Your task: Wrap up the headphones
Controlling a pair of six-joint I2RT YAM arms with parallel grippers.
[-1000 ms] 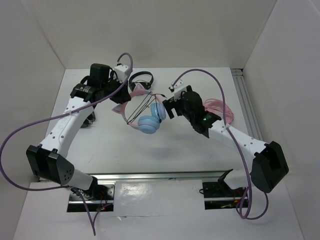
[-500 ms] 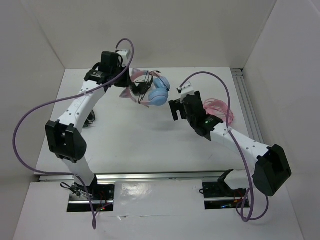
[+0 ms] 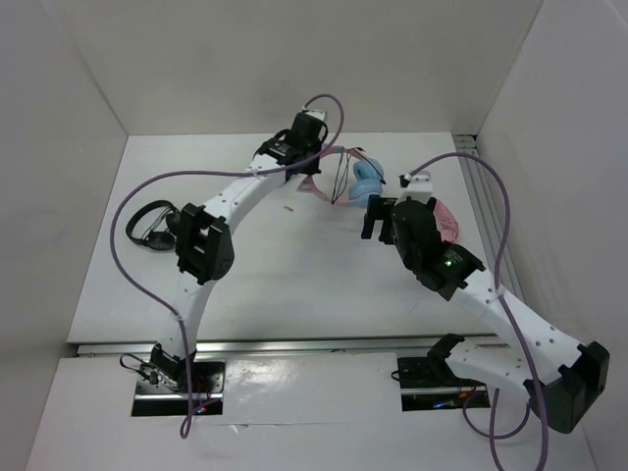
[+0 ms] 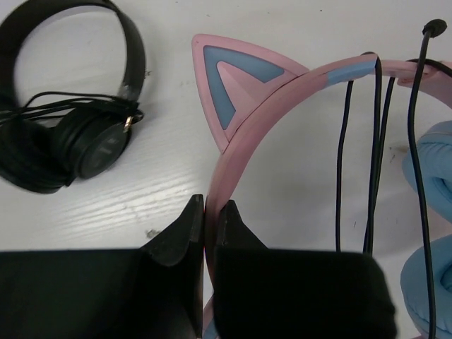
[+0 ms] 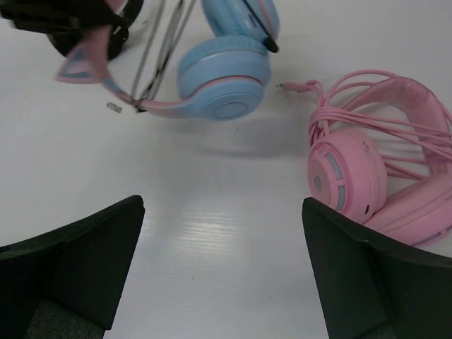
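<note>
Since a second ago your left arm has swung the headphones [image 3: 365, 182] from the middle of the table [image 3: 294, 285] out to about 1 o'clock, and your right arm has drawn back toward the right and front.

Nearest you, your right gripper [image 3: 376, 218] hangs with its jaws spread wide and nothing between them; in its wrist view the right gripper [image 5: 222, 212] frames only bare table. Just at its 3 o'clock lies the all-pink headset [image 5: 367, 176], its pink cord bundled in loops on top.

Beyond that, at 12 o'clock from the right gripper, sit the headphones [image 5: 222, 85], both blue ear cups close together and the cat-eared band reaching off toward 10 o'clock. The black cable [image 4: 342, 162] crosses the pink band in several strands and drops toward the cups. You cannot tell whether the cups touch the table.

Your left gripper [image 4: 210, 219] is clamped tight on the pink band just below one cat ear [image 4: 233, 88]. Past it, at 10 o'clock in the left wrist view, rest the small black headphones [image 4: 70, 141] with their own cord tangled across them. Another black headset [image 3: 149, 224] lies at the table's 9 o'clock.
</note>
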